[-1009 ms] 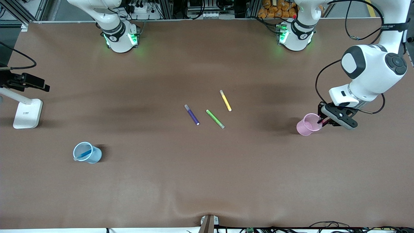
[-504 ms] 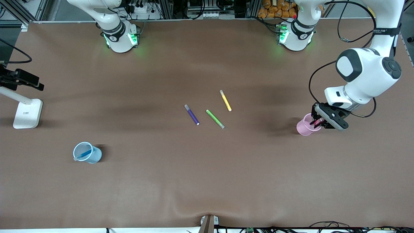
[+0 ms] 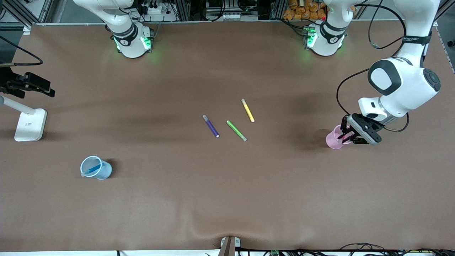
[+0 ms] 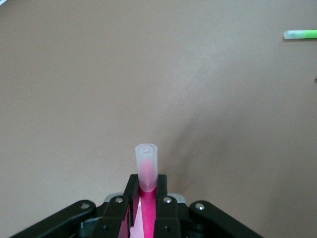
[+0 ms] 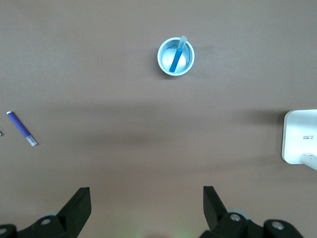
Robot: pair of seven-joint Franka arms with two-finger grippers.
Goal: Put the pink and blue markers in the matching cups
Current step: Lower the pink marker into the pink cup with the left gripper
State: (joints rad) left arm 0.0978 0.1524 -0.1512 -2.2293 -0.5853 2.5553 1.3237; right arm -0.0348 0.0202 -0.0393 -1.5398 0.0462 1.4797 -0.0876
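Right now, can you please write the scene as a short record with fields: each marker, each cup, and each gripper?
pink marker: held in the left gripper, pale cap sticking out past the fingers, over the pink cup
blue marker: standing tilted inside the blue cup
purple marker, green marker, yellow marker: lying apart on the table's middle
left gripper: shut on the pink marker, at the pink cup's rim
right gripper: open, holds nothing, waits high over the table
white stand: at the right arm's end
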